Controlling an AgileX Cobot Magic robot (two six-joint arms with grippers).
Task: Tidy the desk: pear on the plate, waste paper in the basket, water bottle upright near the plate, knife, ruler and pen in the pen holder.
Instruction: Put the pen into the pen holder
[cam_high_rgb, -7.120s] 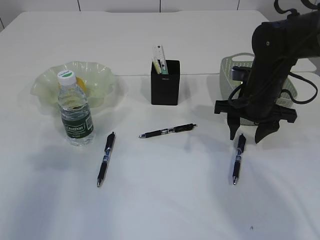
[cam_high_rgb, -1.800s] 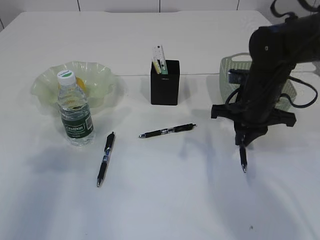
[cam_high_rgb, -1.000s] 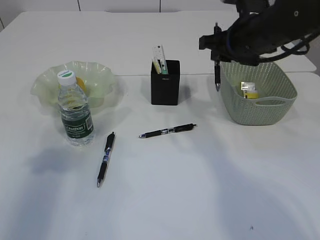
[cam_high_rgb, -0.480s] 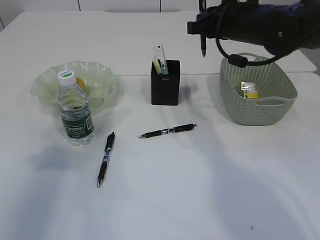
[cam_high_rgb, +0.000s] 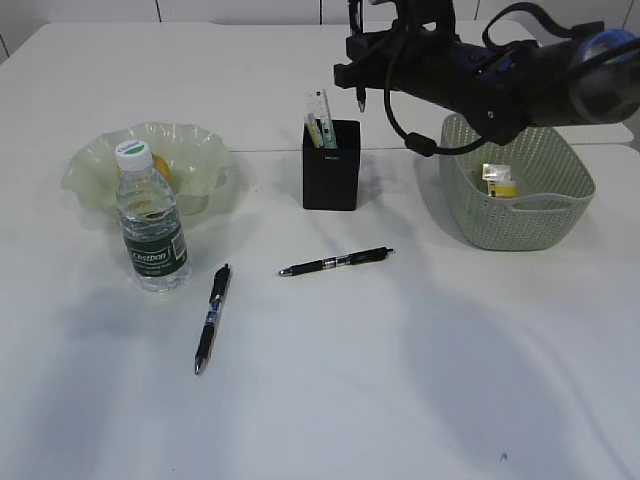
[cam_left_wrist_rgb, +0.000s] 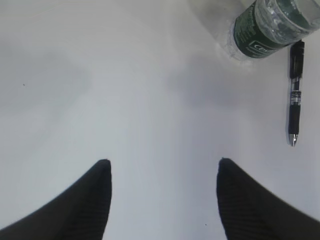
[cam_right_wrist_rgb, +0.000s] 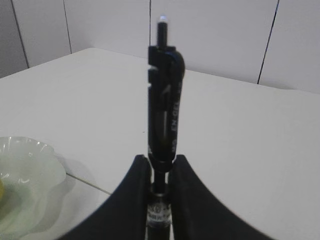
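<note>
Right tool (cam_high_rgb: 359, 72) is clamped on a black pen (cam_right_wrist_rgb: 164, 120), hanging it tip-down just above and right of the pen holder (cam_high_rgb: 331, 165). My worry: the holder already has a ruler (cam_high_rgb: 320, 108) and something green poking out, so the tip could snag on those or clip the rim and skid out onto the table (cam_high_rgb: 330, 400).

Two more pens lie in front of the holder, one close (cam_high_rgb: 335, 262), one further left (cam_high_rgb: 211, 317) by the upright water bottle (cam_high_rgb: 150, 225). Left tool (cam_left_wrist_rgb: 162, 200) hangs with its jaws apart, empty, near that bottle. Waste paper (cam_high_rgb: 498, 180) sits in the basket (cam_high_rgb: 520, 215) right of the holder.
</note>
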